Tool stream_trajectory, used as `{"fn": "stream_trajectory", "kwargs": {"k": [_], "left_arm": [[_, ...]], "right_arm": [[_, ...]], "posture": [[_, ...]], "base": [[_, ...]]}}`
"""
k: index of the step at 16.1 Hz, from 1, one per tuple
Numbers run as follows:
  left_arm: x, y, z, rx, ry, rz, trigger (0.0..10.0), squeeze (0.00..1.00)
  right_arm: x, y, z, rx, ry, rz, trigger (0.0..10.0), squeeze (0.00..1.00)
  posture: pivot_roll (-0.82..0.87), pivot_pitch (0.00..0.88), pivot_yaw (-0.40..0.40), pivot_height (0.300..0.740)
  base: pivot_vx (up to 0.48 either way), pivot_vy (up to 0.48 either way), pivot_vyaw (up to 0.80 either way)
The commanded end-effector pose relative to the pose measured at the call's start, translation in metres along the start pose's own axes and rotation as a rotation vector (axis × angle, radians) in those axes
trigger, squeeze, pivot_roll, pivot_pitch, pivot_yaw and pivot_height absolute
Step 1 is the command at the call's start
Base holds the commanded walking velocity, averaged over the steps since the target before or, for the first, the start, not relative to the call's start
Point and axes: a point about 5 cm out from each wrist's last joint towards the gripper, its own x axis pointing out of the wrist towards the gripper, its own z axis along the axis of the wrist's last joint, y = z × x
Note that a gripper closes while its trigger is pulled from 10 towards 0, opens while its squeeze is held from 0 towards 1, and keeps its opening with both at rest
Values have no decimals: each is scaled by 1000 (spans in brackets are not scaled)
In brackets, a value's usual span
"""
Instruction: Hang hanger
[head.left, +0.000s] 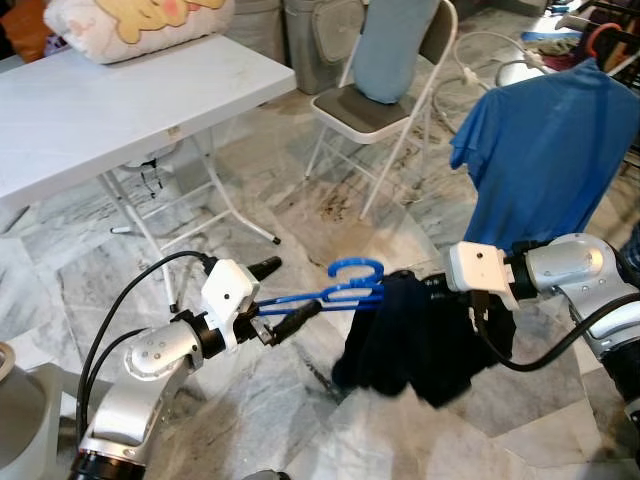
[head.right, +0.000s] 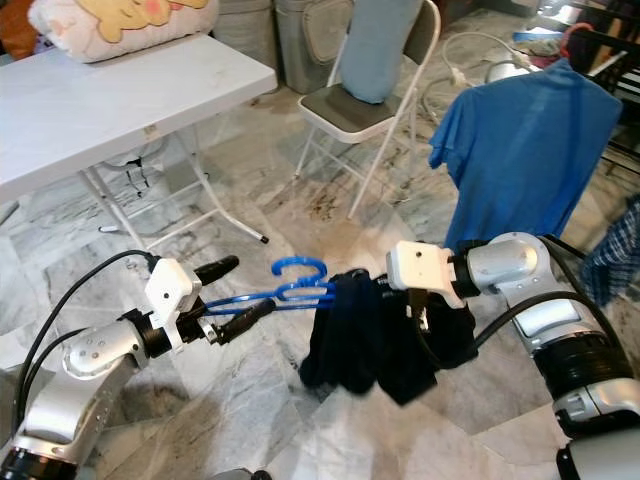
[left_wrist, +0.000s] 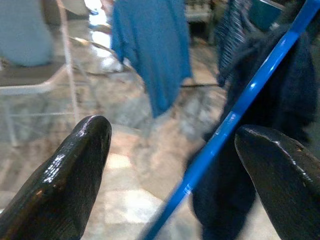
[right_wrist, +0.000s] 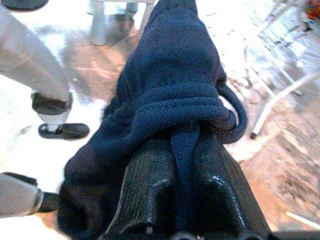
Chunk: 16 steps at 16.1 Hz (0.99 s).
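Hanger (head.left: 335, 290): blue plastic, lying roughly level in the air above the marble floor (head.left: 300, 215), between the two arms, hook turned upward near its middle.
Dark garment (head.left: 420, 340): navy cloth draped over the hanger's far end, bunched and sagging below it, clear of the floor.
Left claw (head.left: 288, 318): at the hanger's near end; in the left wrist view the blue bar runs between the two black fingers (left_wrist: 75, 170), which stand well apart, so the claw looks open around the bar rather than clamped on it. Whether a finger touches the bar I cannot tell.
Right claw (right_wrist: 182, 187): closed on a fold of the dark garment; the right wrist view shows the cloth pinched tight between the two fingers.
Blue shirt (head.left: 545, 150): already hanging on the right, past the right arm; what it hangs from is mostly hidden by the cloth.
Surroundings: white tabletop (head.left: 110, 110) on the left, folding chair (head.left: 385, 100) behind, both well apart from the hanger.
Step in hand: by my reading, the garment is on only one end of the hanger and both arms are still fitting it on; hanging itself is not yet done.
Next move calls for: a firm hold on the hanger near the hook, then getting the garment over the hanger's bare near end.
Watch for: the garment sliding off the far end if the hanger tips.
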Motion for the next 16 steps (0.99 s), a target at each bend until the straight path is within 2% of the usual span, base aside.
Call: {"fn": "stream_trajectory", "kwargs": {"k": [1,4,6,7,8,9,10,13,16], "left_arm": [[0,0,2,26,11,-33,10000,1000],[1,6,3,52,26,-54,10000,1000],[0,7,3,53,49,-124,10000,988],[0,8,2,55,59,-145,10000,914],[-1,8,0,42,85,-196,10000,733],[-1,10,-1,66,104,-215,10000,557],[-1,13,-1,97,124,-232,10000,0],[7,23,5,179,134,-234,10000,0],[16,33,7,252,124,-183,10000,0]], "right_arm": [[-5,-4,9,-43,-36,32,10000,0],[-12,-5,12,-75,-45,66,10000,0],[-16,-10,15,-94,-50,75,10000,0],[-16,-11,16,-101,-52,79,10000,0],[-15,-11,16,-109,-54,92,10000,0],[-14,-12,18,-115,-59,91,10000,0],[-12,-14,20,-121,-69,88,10000,0],[0,-22,23,-165,-90,-25,10000,0],[4,-23,28,-164,-140,-36,10000,0]], "posture": [[-114,87,85,740],[-122,79,84,740],[-123,79,81,740],[-122,77,77,740],[-120,75,76,740],[-119,75,76,740],[-118,73,75,740],[-118,73,75,740],[-116,70,76,740]], "base": [[0,0,0],[0,0,0],[0,0,0],[0,0,0],[0,0,0],[0,0,0],[0,0,0],[0,0,0],[0,0,0]]}}
